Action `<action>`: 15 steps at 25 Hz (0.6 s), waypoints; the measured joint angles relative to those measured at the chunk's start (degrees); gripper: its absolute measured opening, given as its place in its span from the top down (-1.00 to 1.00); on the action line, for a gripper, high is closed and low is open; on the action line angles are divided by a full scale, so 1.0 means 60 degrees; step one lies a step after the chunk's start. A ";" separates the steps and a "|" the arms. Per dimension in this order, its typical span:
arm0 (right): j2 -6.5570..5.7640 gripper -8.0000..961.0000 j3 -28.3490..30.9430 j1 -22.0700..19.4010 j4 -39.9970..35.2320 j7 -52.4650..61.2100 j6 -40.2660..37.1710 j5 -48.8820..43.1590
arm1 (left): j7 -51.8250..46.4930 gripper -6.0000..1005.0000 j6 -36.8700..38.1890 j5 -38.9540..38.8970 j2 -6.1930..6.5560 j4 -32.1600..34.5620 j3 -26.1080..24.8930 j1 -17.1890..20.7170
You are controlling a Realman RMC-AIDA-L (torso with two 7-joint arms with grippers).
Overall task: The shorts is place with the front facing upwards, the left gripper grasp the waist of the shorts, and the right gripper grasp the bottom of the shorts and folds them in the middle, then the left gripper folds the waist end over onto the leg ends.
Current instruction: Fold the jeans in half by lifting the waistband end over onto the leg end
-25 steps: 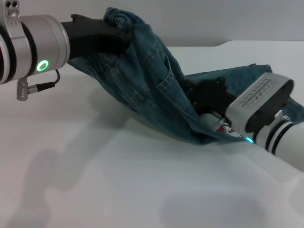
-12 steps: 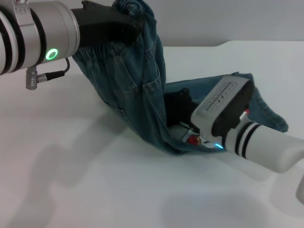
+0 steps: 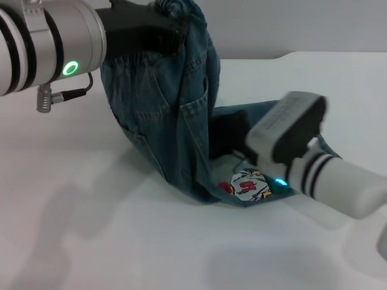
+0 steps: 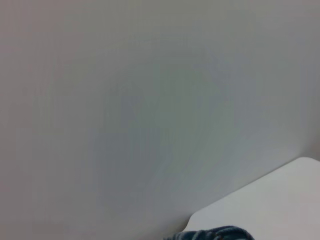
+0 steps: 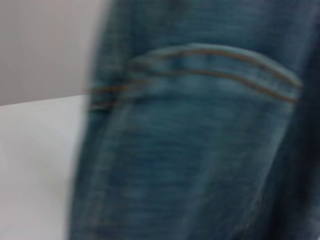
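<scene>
The blue denim shorts (image 3: pixel 181 115) hang in a steep drape from my left gripper (image 3: pixel 172 31), which is shut on the gathered waist high at the back left. The leg ends (image 3: pixel 248 186) lie flat on the white table (image 3: pixel 121 241), with a colourful cartoon print facing up. My right gripper (image 3: pixel 226 138) sits low against the fabric just above the leg ends, its black claw partly buried in the denim. The right wrist view is filled by denim (image 5: pixel 200 125) with curved pocket stitching. A small edge of the shorts (image 4: pixel 215 234) shows in the left wrist view.
The table's far edge has a stepped corner (image 3: pixel 284 57) at the back right, with a plain grey wall (image 4: pixel 150 100) behind it. Bare white tabletop (image 5: pixel 30 170) lies in front of and to the left of the shorts.
My left gripper has lifted the waist higher and carried it to the right, so the shorts hang steeper. The right arm shifted left, then drew back a little, uncovering the cartoon print.
</scene>
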 joint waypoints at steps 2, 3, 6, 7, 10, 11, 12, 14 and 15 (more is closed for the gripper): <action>-0.0075 0.98 0.0606 -0.0739 0.0515 -0.0305 0.0002 -0.0247 | 0.0066 0.74 0.0002 -0.0021 -0.0001 0.0002 -0.0002 0.0071; -0.0093 0.98 0.0870 -0.1046 0.0747 -0.0398 0.0000 -0.0452 | 0.0066 0.74 0.0002 -0.0021 -0.0001 0.0002 -0.0002 0.0071; -0.0077 0.98 0.1641 -0.1938 0.1435 -0.0500 -0.0047 -0.1362 | 0.0143 0.74 0.0002 -0.0073 -0.0006 -0.0005 0.0023 0.0126; -0.0064 0.98 0.1767 -0.2142 0.1603 -0.0503 -0.0063 -0.1527 | 0.0156 0.74 0.0010 -0.0103 -0.0008 -0.0007 0.0032 0.0128; -0.0058 0.98 0.1862 -0.2431 0.1774 -0.0504 -0.0072 -0.1652 | 0.0171 0.74 0.0081 -0.0189 -0.0003 -0.0008 0.0043 0.0130; -0.0057 0.98 0.1862 -0.2472 0.1779 -0.0504 -0.0072 -0.1657 | 0.0178 0.74 0.0106 -0.0203 -0.0001 -0.0008 0.0045 0.0130; -0.0053 0.98 0.1859 -0.2514 0.1769 -0.0504 -0.0073 -0.1661 | 0.0184 0.74 0.0122 -0.0203 -0.0001 -0.0008 0.0050 0.0125; -0.0050 0.98 0.1873 -0.2651 0.1765 -0.0507 -0.0054 -0.1666 | 0.0187 0.74 0.0124 -0.0204 -0.0001 -0.0008 0.0051 0.0116; -0.0053 0.98 0.1901 -0.2759 0.1805 -0.0507 0.0017 -0.1668 | 0.0187 0.74 0.0124 -0.0203 -0.0001 -0.0007 0.0051 0.0115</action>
